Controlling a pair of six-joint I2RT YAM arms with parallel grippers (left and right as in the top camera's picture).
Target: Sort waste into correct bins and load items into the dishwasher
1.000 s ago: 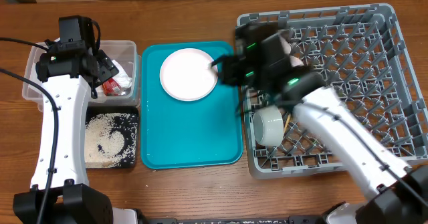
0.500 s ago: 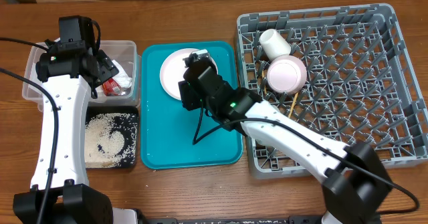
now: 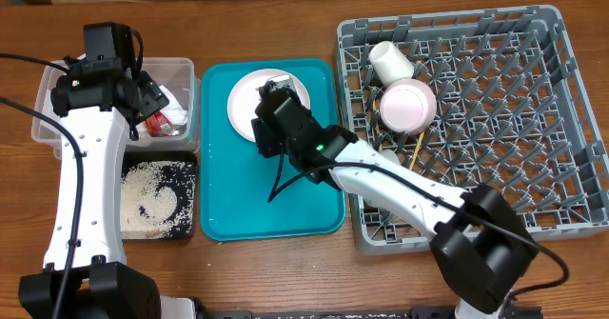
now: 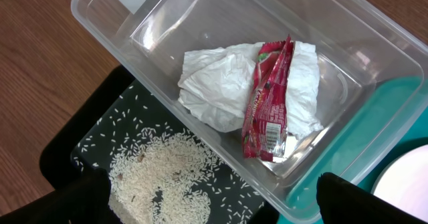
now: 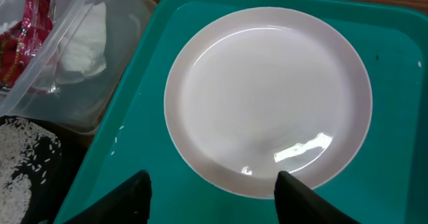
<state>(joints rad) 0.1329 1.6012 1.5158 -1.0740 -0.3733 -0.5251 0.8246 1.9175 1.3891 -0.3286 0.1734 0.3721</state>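
The pale pink plate lies on the teal tray. My right gripper is open and empty, low over the plate's near rim, one finger on each side of it. My left gripper is open and empty above the clear tub. The tub holds the red wrapper and the white napkin. Rice grains lie in the black tray.
The grey dish rack stands at the right. In it are a cream cup on its side, an upturned pale bowl and a thin chopstick. My right arm crosses the rack's left edge and the teal tray.
My right arm has swung left from the rack's left side to over the teal tray, with its gripper now at the plate. The left arm has not moved.
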